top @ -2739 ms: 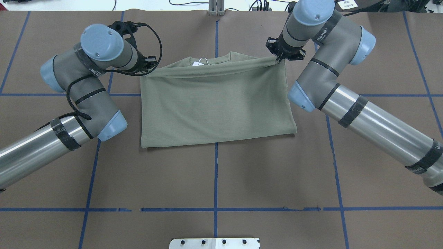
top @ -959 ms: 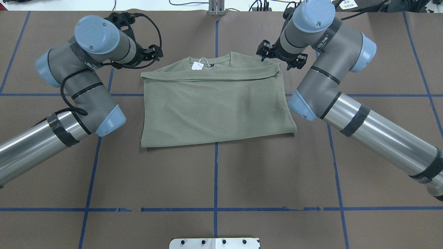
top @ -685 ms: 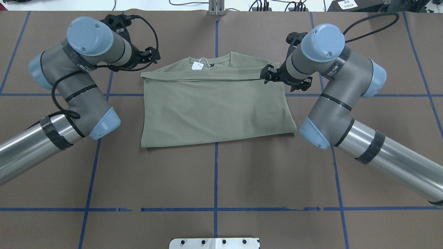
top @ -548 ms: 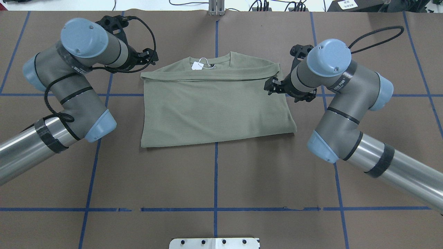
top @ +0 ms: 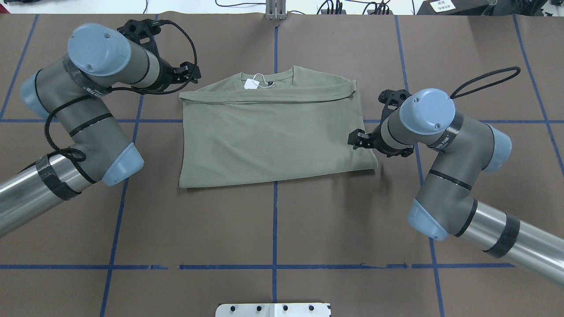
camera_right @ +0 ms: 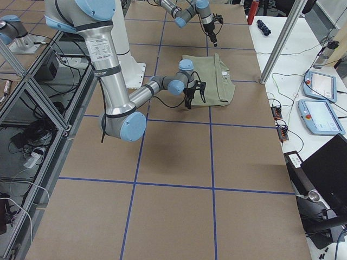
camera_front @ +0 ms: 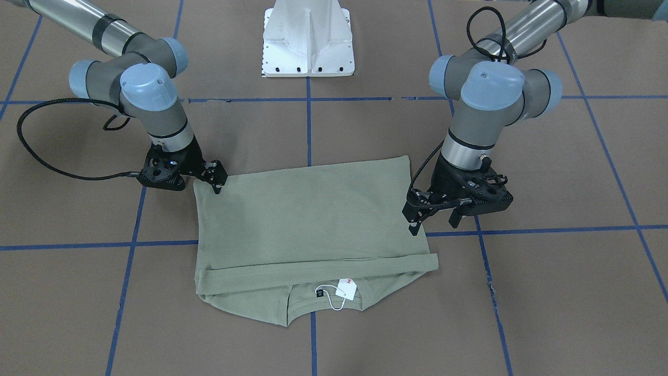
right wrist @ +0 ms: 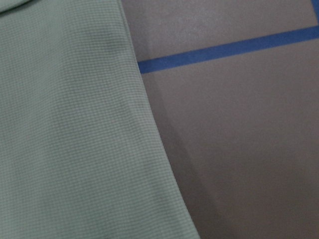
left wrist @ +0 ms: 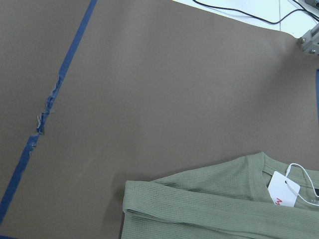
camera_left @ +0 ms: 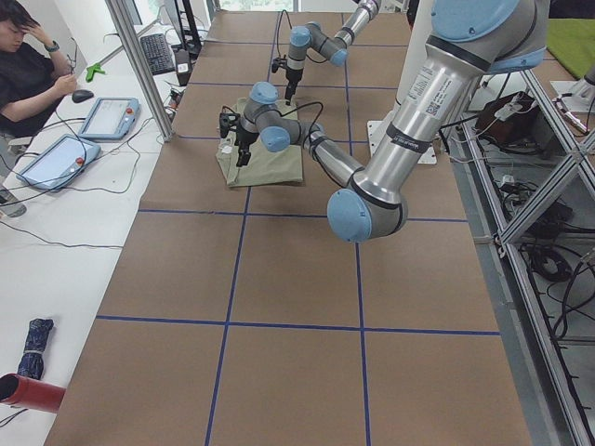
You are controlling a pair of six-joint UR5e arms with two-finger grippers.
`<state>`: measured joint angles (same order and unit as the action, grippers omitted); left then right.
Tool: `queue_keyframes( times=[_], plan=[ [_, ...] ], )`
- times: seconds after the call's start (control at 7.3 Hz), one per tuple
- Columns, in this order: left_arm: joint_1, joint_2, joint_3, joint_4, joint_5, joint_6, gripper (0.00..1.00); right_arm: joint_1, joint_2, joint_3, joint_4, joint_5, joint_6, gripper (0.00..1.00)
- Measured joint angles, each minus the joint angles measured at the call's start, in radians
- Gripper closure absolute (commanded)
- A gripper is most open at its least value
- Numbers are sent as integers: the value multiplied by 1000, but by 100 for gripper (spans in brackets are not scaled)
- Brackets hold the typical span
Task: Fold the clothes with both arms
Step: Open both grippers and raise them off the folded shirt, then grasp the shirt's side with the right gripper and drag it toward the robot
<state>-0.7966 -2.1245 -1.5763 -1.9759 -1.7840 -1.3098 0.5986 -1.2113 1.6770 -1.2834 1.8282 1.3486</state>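
The sage-green shirt point(top: 273, 132) lies folded flat on the brown table, its hem laid over the chest just short of the collar. The white hang tag point(top: 252, 83) shows at the collar, also in the front view point(camera_front: 346, 288). My left gripper point(camera_front: 434, 223) is open and empty, hovering by the shirt's far left corner point(left wrist: 149, 191). My right gripper point(top: 372, 143) is open and empty, low beside the shirt's right edge point(right wrist: 65, 124), near its front corner. Neither wrist view shows fingers.
Blue tape lines point(top: 274, 220) grid the brown table cover. The white pedestal base point(camera_front: 309, 36) stands at the robot's side of the table. An operator point(camera_left: 28, 65) sits at a side desk with tablets point(camera_left: 107, 116), off the table.
Both grippers have let go of the folded hem, which now lies flat. The right arm has swept back along the shirt's right edge toward the robot. The left arm has drawn slightly away leftward.
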Motion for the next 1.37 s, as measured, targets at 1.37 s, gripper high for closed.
queue_keyframes(
  times=[1.37],
  plan=[
    [5,10,-50,1,-1,-6,0,-28,-104,220,-141,71,-4,100]
  ],
)
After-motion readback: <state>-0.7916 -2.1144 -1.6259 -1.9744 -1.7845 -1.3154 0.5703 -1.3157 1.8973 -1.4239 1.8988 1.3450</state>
